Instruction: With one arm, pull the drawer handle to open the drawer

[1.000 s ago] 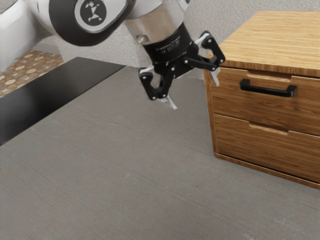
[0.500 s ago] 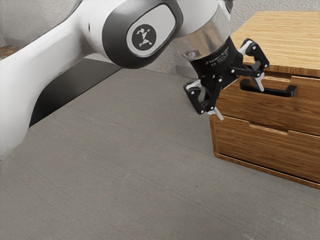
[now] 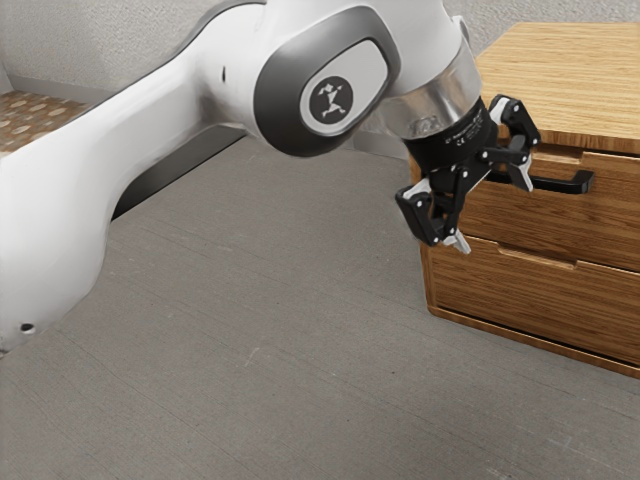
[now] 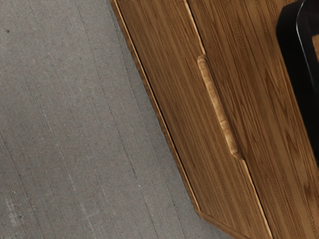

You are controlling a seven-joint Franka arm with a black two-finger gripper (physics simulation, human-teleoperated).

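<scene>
A wooden cabinet (image 3: 570, 80) stands on the grey floor at the exterior view's right, with two drawers. The upper drawer (image 3: 570, 220) carries a black bar handle (image 3: 560, 183) and looks shut. My gripper (image 3: 490, 210) hangs open in front of the drawer's left end, tilted, with one fingertip (image 3: 522, 175) by the handle's left end and the other lower, near the cabinet's corner. Nothing is gripped. In the wrist view the black handle (image 4: 299, 59) lies close by, beside the lower drawer's wooden grip strip (image 4: 219, 107).
The lower drawer (image 3: 540, 290) has no black handle. Grey floor (image 3: 250, 350) spreads out in front of the cabinet. A black mat (image 3: 165, 178) lies behind my arm, and patterned tiles (image 3: 30, 110) show at the far left.
My arm has swung toward the exterior view's right and slightly down, bringing the open gripper from beside the cabinet's corner to the handle's left end. The drawer has not moved.
</scene>
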